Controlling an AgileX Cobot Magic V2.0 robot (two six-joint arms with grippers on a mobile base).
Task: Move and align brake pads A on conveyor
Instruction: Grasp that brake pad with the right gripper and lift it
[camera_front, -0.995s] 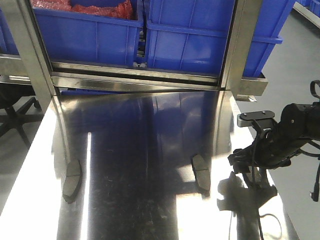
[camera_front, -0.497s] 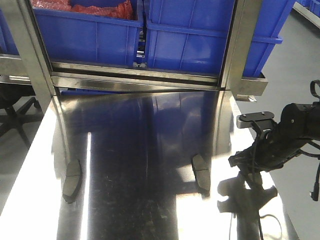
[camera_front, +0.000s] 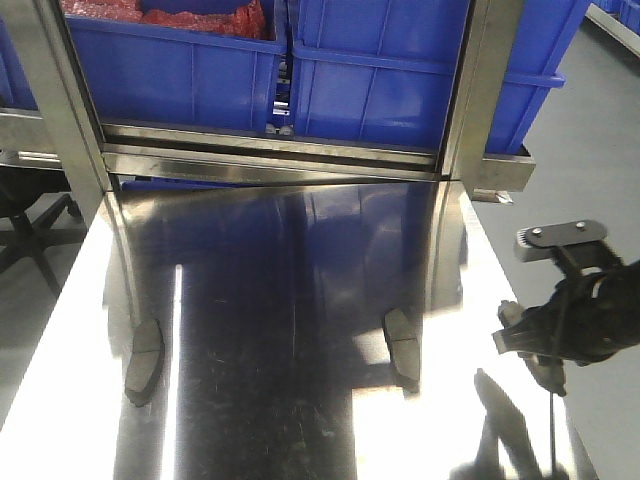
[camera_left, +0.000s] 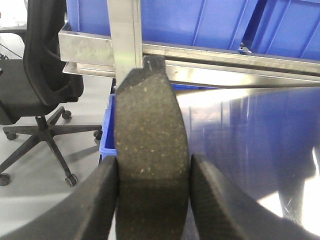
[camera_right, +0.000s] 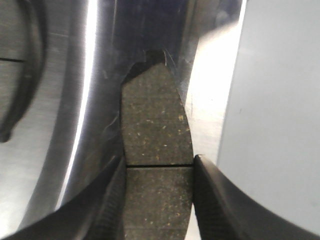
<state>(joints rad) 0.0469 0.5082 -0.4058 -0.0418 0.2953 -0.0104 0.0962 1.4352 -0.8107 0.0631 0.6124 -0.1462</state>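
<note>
Two brake pads lie flat on the shiny steel conveyor: one (camera_front: 145, 355) near the left edge, one (camera_front: 403, 346) right of centre. My left gripper (camera_left: 154, 164) is shut on a third dark, speckled brake pad (camera_left: 150, 115), held up in front of the conveyor's left end. In the right wrist view my right gripper (camera_right: 158, 164) is shut on another brake pad (camera_right: 155, 120) with a centre groove, just above the conveyor's right edge. The right arm (camera_front: 578, 320) hangs at that edge in the front view. The conveyor is in view.
Blue bins (camera_front: 380, 70) stand on a steel rack behind the conveyor, with upright steel posts (camera_front: 480, 90) at the back. An office chair (camera_left: 40, 85) stands on the floor to the left. Grey floor (camera_right: 280, 115) lies beyond the conveyor's right edge.
The right arm has shifted to the right and slightly nearer, out toward the conveyor's right edge. Both pads lying on the conveyor have stayed put.
</note>
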